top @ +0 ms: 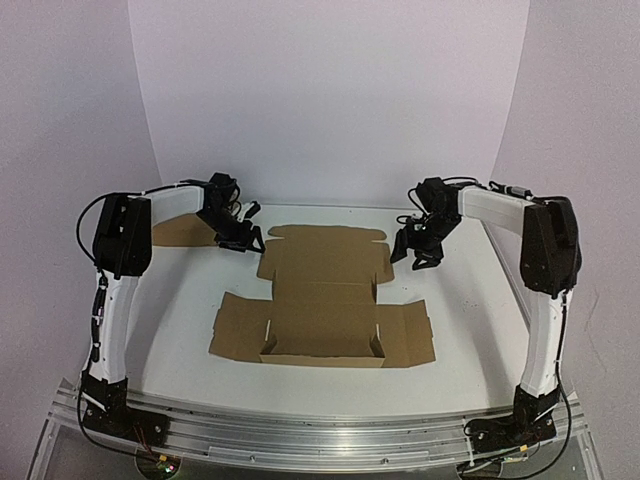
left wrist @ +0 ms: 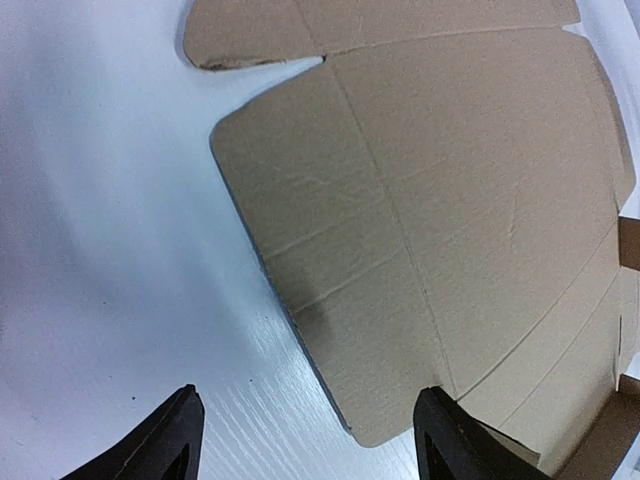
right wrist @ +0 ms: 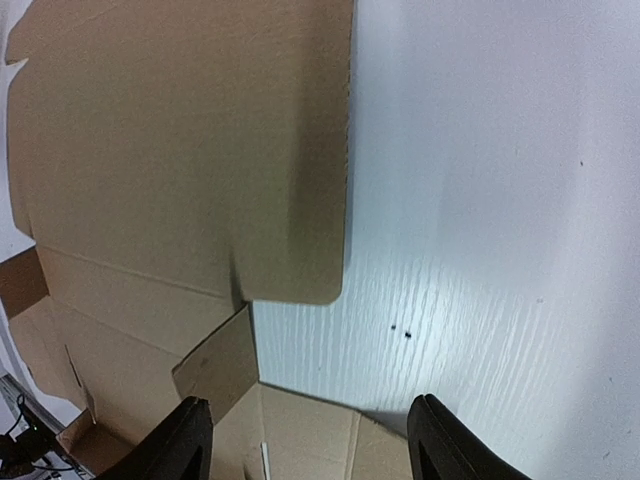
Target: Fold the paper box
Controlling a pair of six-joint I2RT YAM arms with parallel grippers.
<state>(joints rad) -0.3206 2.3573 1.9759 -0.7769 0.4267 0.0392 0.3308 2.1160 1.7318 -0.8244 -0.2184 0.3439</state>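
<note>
Barely started: brown die-cut cardboard paper box (top: 322, 265) is lying mostly flat; left pincer (top: 245, 241) and right pincer (top: 416, 254) are hovering released.

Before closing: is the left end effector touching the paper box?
Cannot tell. Left wrist view: the left end effector finger overlaps the paper box, height unclear.

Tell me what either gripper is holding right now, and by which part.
Nothing is held. The left gripper and right gripper both stand open, one on each side of the paper box's far end.
</note>
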